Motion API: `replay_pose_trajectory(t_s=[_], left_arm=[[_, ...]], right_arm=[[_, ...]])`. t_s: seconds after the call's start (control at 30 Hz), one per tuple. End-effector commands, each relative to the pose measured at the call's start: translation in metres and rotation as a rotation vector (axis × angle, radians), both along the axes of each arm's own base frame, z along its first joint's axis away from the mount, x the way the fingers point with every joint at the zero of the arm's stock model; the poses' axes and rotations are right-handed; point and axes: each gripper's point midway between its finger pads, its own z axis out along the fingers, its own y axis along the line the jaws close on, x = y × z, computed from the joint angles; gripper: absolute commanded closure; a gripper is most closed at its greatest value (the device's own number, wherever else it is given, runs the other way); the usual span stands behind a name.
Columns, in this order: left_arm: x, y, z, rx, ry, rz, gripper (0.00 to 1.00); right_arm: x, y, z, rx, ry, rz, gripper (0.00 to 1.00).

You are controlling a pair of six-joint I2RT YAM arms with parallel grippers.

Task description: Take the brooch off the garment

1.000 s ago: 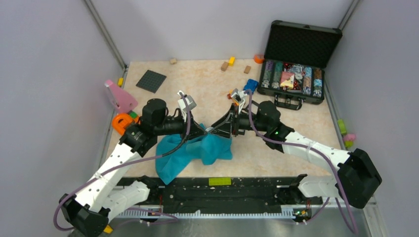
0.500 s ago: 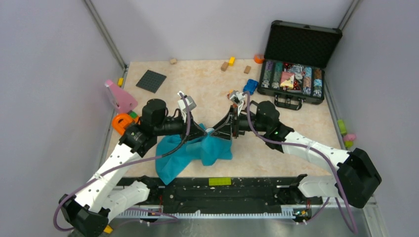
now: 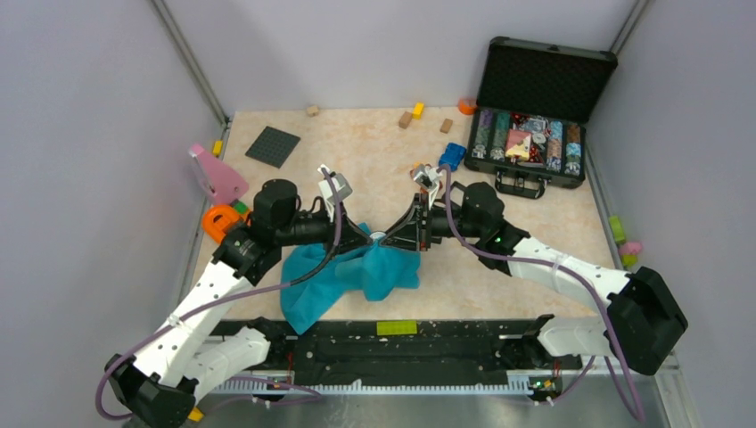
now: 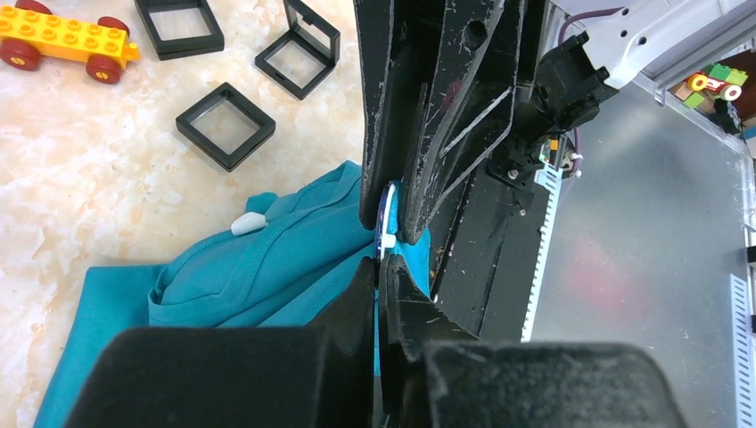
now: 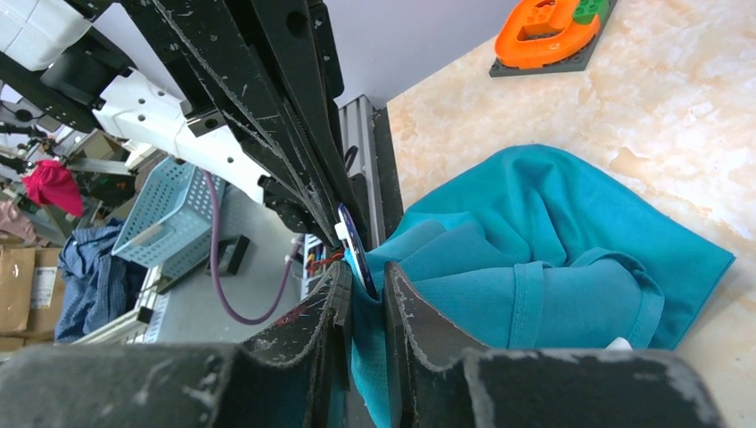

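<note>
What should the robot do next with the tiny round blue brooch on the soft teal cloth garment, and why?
Probably draw the right gripper slightly away while the left gripper holds firm. The right seems shut on the tiny round blue brooch, the left on the raised fold of soft teal cloth garment beside it.

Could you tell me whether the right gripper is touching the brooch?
Touching. The left wrist view shows the brooch pinched between the right gripper's fingers, just above the garment.

No writing, number or brand can be read anywhere: the small yellow-green sticker [image 3: 397, 327] on the black rail at the table's near edge and the white label [image 5: 36, 266] on the brown cardboard box are too blurred.
</note>
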Motion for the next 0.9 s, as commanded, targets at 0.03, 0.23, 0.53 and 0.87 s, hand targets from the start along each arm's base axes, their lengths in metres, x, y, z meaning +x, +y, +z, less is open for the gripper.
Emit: replay_pose_trajectory(t_s=[0.03, 0.23, 0.53, 0.87], left_arm=[[-0.007, -0.005, 0.025, -0.069, -0.093, -0.058, 1.0], [-0.007, -0.006, 0.023, -0.071, -0.088, -0.064, 1.0], [-0.008, -0.006, 0.021, -0.073, -0.096, -0.072, 1.0], [-0.01, -0.006, 0.016, -0.076, -0.1, -0.08, 1.0]], right_arm=[[0.012, 0.005, 0.003, -0.015, -0.014, -0.039, 0.88], [0.02, 0.009, -0.002, -0.041, 0.036, -0.084, 0.91], [0.028, 0.017, -0.012, -0.051, 0.129, -0.103, 0.97], [0.04, 0.017, -0.017, -0.064, 0.186, -0.178, 1.0]])
